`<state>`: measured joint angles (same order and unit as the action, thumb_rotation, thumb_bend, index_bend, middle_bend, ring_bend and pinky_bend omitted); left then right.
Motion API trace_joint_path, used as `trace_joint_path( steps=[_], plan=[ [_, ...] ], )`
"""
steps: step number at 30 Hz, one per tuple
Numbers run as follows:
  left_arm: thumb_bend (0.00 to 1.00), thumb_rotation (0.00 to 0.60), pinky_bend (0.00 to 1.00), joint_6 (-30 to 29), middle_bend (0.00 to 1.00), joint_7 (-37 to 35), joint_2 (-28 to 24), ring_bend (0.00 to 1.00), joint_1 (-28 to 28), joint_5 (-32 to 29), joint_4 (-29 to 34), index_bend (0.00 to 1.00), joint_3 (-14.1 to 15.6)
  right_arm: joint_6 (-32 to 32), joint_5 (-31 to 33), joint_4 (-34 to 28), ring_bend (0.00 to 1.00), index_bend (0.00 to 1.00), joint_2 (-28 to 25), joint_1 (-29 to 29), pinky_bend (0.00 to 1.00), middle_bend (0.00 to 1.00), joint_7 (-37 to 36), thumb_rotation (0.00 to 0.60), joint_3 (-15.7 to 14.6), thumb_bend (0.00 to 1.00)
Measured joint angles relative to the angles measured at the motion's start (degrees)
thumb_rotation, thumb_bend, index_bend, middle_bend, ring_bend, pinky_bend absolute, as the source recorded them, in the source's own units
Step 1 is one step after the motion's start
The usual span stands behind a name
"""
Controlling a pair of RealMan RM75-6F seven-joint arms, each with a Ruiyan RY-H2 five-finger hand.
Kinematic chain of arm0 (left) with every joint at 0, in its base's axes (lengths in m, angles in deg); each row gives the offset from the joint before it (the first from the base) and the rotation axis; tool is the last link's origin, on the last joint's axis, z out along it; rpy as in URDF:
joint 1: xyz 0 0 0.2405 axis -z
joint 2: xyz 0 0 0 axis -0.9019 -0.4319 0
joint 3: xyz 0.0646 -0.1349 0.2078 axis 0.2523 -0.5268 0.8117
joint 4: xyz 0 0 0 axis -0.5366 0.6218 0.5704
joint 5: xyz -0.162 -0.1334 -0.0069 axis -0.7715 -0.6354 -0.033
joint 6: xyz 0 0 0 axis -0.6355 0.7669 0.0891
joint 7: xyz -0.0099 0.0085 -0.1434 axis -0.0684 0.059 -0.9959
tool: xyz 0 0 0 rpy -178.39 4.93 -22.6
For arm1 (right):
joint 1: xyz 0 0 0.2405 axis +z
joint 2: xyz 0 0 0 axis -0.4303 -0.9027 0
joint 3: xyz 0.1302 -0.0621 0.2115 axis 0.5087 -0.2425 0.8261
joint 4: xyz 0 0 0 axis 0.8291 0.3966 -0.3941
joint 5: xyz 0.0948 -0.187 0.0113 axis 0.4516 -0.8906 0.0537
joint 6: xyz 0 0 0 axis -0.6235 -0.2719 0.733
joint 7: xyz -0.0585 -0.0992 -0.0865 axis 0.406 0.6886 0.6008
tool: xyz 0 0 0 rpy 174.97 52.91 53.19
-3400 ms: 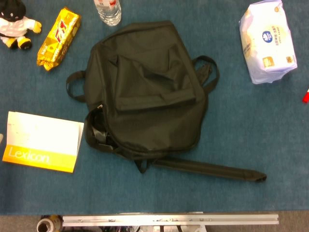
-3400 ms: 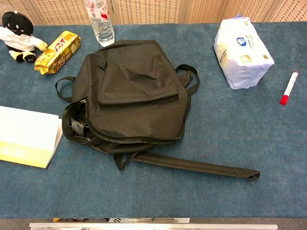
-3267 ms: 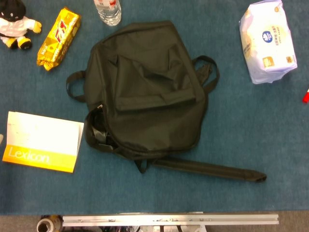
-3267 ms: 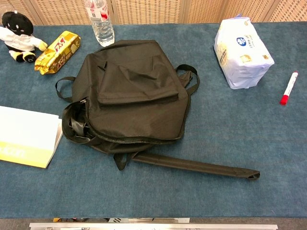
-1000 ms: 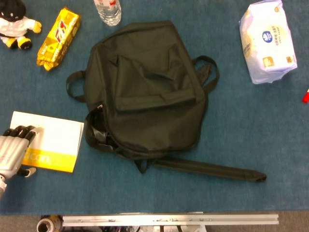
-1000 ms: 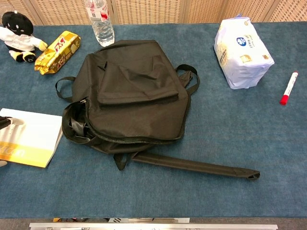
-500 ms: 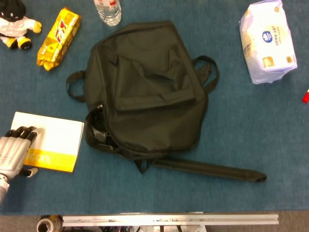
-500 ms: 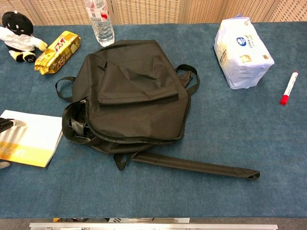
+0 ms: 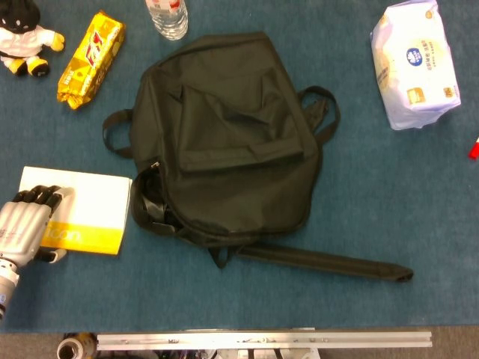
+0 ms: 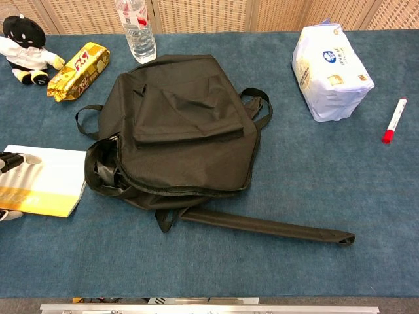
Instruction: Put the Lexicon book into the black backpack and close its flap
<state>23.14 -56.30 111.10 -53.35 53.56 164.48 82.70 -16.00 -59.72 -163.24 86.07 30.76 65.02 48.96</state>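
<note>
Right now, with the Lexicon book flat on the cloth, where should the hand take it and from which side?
Probably the white and yellow Lexicon book at its left edge, where the left hand already lies over the cover. It lies flat, so only the edges offer a pinch; its right edge sits close to the black fabric backpack, leaving little room there. Come from the left, low.

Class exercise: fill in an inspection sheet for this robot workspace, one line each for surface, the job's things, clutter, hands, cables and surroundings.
Surface: blue cloth-covered table.
Job's things: Lexicon book lies flat, left of the black backpack; backpack lies flat, its opening gaping at the lower left.
Clutter: plush toy, yellow snack pack, water bottle, tissue pack, red-capped marker.
Hands: left robot hand rests on the book's left edge, fingers on the cover; right robot hand not in view.
Cables: nothing seen.
Surroundings: wicker-pattern screen behind the table; metal rail at the near edge.
</note>
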Motion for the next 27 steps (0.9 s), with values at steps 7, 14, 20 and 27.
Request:
trace_joint_path(
  steps=[7, 14, 20, 27],
  plan=[
    [0.31, 0.6, 0.2, -0.4, 0.27, -5.1, 1.3, 0.2, 0.4, -0.2, -2.5, 0.23, -1.2, 0.0, 0.1, 0.1, 0.16, 0.2, -0.1, -0.1, 0.3, 0.29, -0.4, 0.6, 0.1, 0.06],
    [0.33, 0.6, 0.2, -1.1, 0.29, -7.0, 2.4, 0.22, 1.0, -1.7, -4.0, 0.26, -3.4, 0.2, 0.1, 0.1, 0.16, 0.2, -0.1, 0.0, 0.3, 0.29, -0.6, 0.6, 0.1, 0.06],
    [0.33, 0.6, 0.26, -1.8, 0.35, -7.6, 3.7, 0.28, 2.3, -2.0, -4.7, 0.37, -5.4, -0.1, 0.1, 0.2, 0.16, 0.2, -0.2, -0.2, 0.3, 0.29, -1.1, 0.6, 0.2, 0.06],
    [0.32, 0.6, 0.38, -5.8, 0.46, -7.9, 4.8, 0.37, 2.8, -0.7, -5.3, 0.5, -7.0, -0.3, 0.1, 0.4, 0.16, 0.2, -0.4, -0.5, 0.3, 0.29, -1.6, 0.6, 0.1, 0.06]
  ],
)
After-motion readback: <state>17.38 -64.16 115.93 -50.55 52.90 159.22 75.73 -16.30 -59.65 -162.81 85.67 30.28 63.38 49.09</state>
